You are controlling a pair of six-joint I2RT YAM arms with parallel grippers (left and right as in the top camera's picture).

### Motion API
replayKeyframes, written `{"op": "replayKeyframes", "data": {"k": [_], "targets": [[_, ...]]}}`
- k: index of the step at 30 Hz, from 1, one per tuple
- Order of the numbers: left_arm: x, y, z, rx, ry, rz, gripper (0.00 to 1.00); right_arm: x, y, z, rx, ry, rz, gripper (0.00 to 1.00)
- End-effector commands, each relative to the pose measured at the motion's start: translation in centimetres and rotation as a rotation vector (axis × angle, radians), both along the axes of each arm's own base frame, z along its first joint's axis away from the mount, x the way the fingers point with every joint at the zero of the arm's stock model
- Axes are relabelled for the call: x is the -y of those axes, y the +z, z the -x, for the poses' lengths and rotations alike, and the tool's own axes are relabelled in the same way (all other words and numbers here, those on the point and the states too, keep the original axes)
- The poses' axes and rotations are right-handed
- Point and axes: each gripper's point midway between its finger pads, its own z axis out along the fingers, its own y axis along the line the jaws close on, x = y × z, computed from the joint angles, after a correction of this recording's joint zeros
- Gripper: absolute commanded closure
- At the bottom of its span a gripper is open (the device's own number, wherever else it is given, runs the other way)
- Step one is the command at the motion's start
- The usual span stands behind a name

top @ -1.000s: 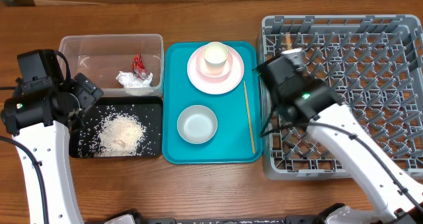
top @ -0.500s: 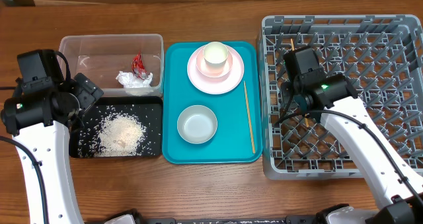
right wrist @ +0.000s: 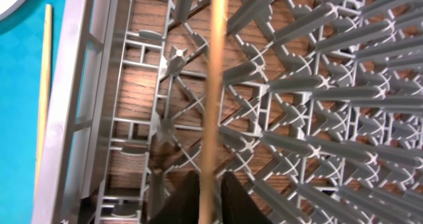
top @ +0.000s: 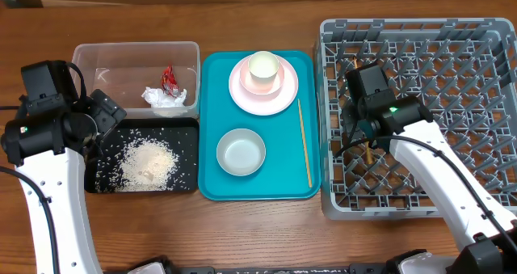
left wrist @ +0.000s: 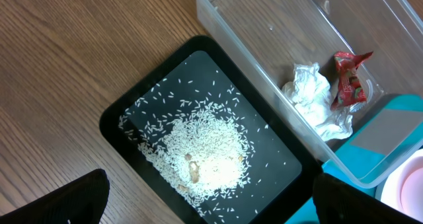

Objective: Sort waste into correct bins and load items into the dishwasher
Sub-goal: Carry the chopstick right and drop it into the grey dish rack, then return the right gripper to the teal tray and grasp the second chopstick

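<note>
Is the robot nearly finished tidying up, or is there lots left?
About halfway. Done: the red wrapper and tissue sit in the clear tub, and the rice is in the black tray. Right now the right hand holds a chopstick over the dish rack. Left on the teal tray: the other chopstick, the white bowl, and the cup on the pink plate.
</note>
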Motion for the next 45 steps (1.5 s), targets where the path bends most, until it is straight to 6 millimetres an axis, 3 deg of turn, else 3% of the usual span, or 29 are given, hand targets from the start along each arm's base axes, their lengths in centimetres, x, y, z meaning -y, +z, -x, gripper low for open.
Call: {"op": "replayKeyframes", "data": {"k": [1, 11, 13, 16, 20, 25, 31, 45], "targets": [[-0.1, 0.3, -0.3, 0.012, 0.011, 0.006, 0.00, -0.1, -0.4, 0.1, -0.006, -0.025, -0.023, 0.85], [-0.1, 0.3, -0.3, 0.012, 0.011, 0.006, 0.00, -0.4, -0.5, 0.2, -0.001, -0.082, -0.073, 0.85], [-0.1, 0.3, -0.3, 0.012, 0.011, 0.006, 0.00, -1.5, -0.6, 0.3, -0.015, -0.061, -0.132, 0.84], [-0.1, 0.3, -0.3, 0.012, 0.011, 0.006, 0.00, -4.6, -0.6, 0.5, -0.045, -0.043, -0.313, 0.77], [-0.1, 0.3, -0.3, 0.012, 0.011, 0.006, 0.00, -8.6, 0.2, 0.8, -0.089, -0.021, -0.550, 0.75], [-0.1, 0.3, -0.3, 0.012, 0.011, 0.006, 0.00, -10.7, 1.2, 0.6, -0.117, -0.121, -0.725, 0.75], [-0.1, 0.3, -0.3, 0.012, 0.012, 0.006, 0.00, -12.1, 0.6, 1.4, -0.109, -0.110, -0.673, 0.72], [-0.1, 0.3, -0.3, 0.012, 0.011, 0.006, 0.00, -15.1, -3.6, 2.8, 0.006, -0.026, -0.331, 0.64]]}}
